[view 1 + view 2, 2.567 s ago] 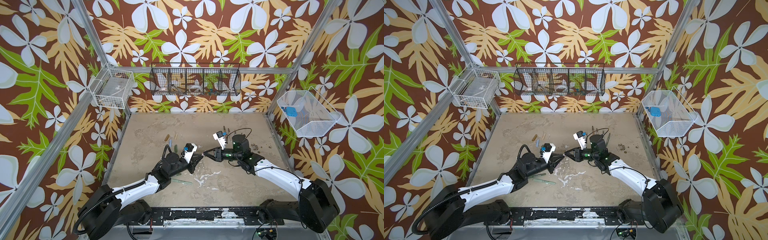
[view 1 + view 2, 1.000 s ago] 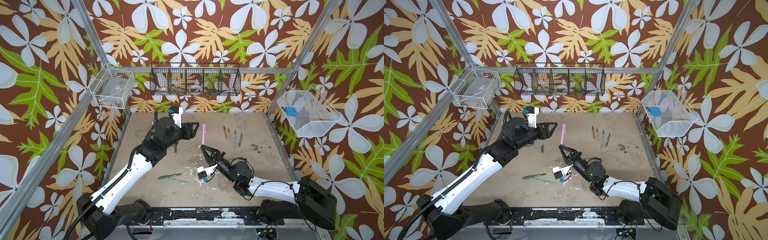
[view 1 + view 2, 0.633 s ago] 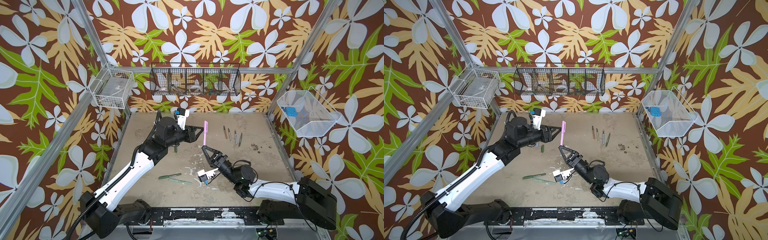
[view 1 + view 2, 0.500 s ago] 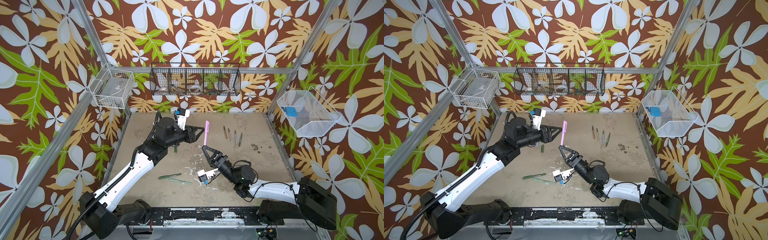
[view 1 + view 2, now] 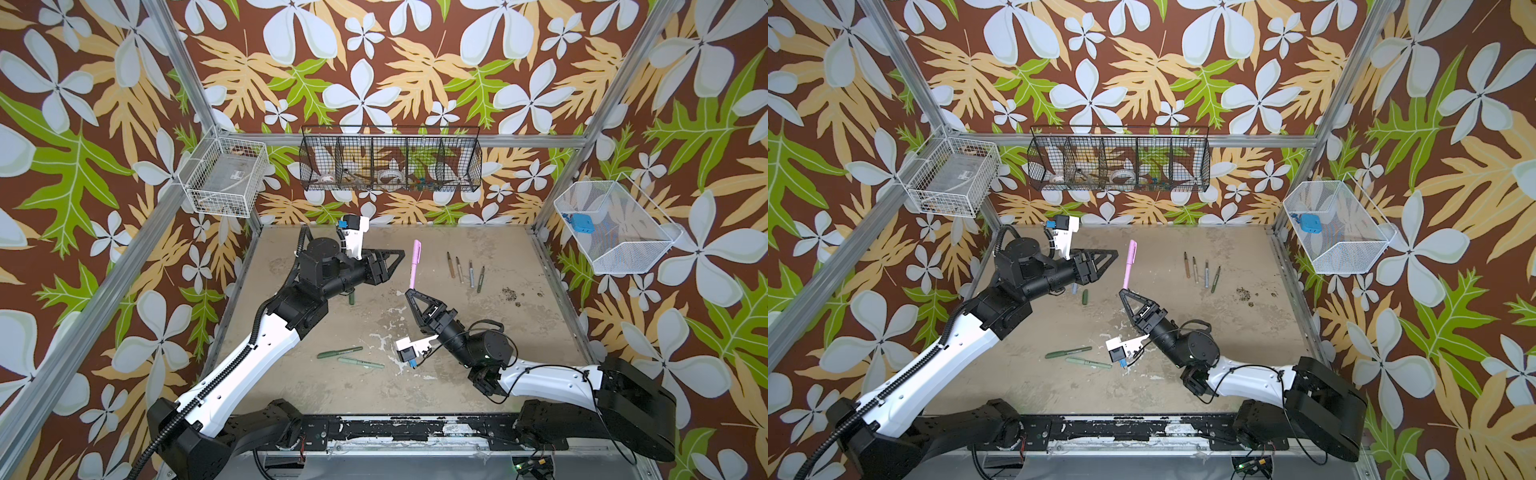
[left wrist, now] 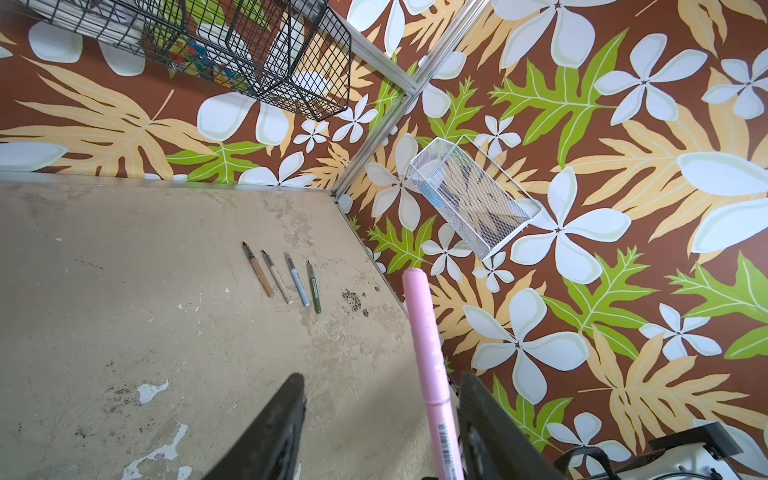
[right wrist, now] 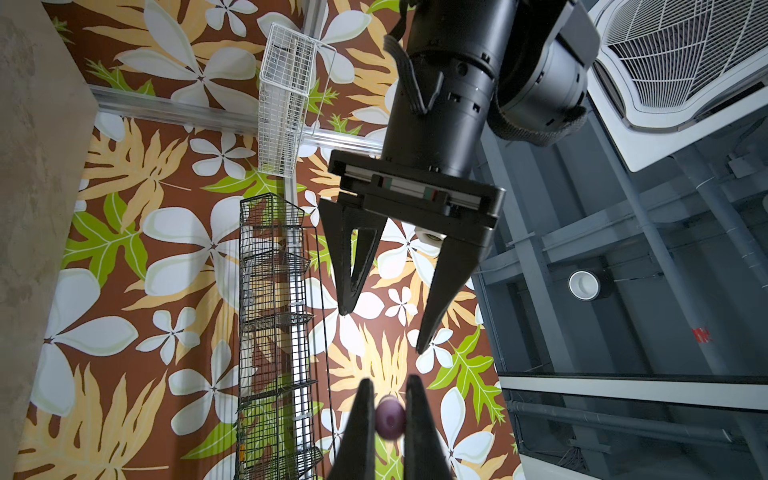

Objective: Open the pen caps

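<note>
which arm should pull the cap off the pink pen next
Left. The left gripper stands open at the cap end of the pink pen; the right gripper is shut on its bottom end, steadying it.

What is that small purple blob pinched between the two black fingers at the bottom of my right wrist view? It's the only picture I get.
Observer: The end of a pink pen. In both top views the right hand grips its lower end, the rest pointing up.
Operator: Is its cap on?
Observer: Yes. The left wrist view shows the pink cap seated on the upper end.
Operator: Were any others opened?
Observer: Four uncapped pens lie side by side, right of the pink pen in both top views.
</note>
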`<act>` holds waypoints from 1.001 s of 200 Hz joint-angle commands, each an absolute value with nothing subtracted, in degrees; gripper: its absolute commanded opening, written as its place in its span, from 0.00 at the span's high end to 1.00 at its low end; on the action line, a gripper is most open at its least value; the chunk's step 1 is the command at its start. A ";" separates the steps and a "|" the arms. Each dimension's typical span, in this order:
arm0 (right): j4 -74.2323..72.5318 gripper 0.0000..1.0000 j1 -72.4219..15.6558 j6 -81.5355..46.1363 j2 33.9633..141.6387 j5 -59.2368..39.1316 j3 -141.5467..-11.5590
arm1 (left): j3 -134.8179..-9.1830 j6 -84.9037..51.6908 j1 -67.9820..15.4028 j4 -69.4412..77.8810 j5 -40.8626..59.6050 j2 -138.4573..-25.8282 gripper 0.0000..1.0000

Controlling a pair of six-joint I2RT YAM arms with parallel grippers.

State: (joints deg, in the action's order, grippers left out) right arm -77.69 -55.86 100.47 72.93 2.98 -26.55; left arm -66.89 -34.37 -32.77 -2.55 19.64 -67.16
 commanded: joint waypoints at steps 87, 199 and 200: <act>-78.31 1.00 -56.86 100.15 73.14 2.10 -26.32 | -68.61 -35.44 -32.78 1.32 33.05 -72.15 0.52; -78.57 1.00 -57.82 101.67 73.43 1.93 -25.47 | -69.86 -36.69 -32.78 0.87 33.82 -74.52 0.81; -78.53 1.00 -57.83 101.68 73.41 1.93 -25.48 | -69.87 -36.63 -32.78 0.83 33.79 -74.52 0.82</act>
